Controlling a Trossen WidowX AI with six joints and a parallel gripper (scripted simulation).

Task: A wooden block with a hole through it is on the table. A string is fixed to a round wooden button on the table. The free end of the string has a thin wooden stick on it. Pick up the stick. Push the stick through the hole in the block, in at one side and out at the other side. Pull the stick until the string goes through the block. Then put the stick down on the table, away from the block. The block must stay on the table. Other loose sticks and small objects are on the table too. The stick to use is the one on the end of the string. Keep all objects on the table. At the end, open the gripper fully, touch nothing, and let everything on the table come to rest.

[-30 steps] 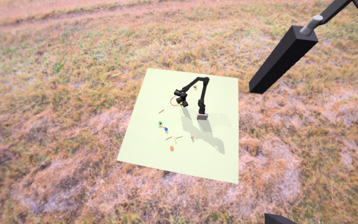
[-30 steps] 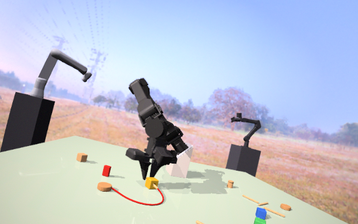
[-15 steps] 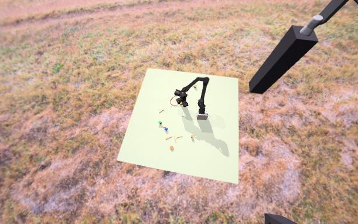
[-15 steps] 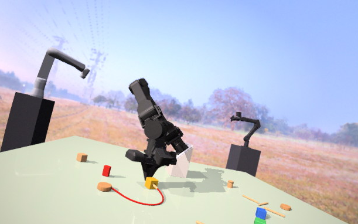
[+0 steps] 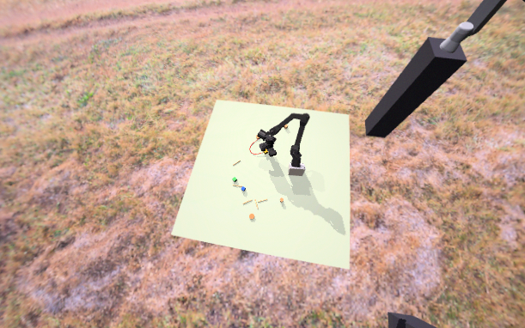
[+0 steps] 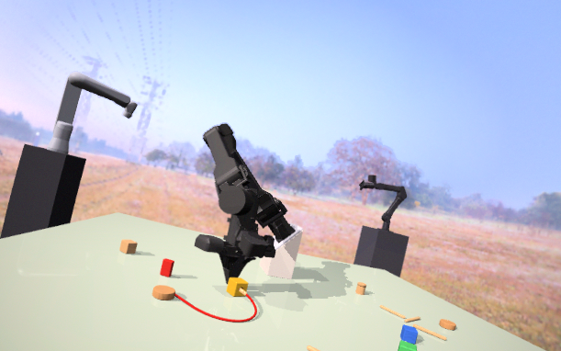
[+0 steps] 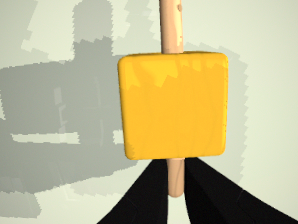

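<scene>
The yellow block stands on the table. The wooden stick runs through its hole and shows on both sides. A short rounded end sticks out on the gripper's side, and the longer part on the far side. My gripper is shut on that short end, with its fingertips close against the block's side. The red string curves from the stick's rear end to the round wooden button and is slack, outside the block.
A red block and a wooden cube stand beyond the button. A green cube, a blue cube, several loose sticks, a small wooden cylinder and a wooden disc lie farther off.
</scene>
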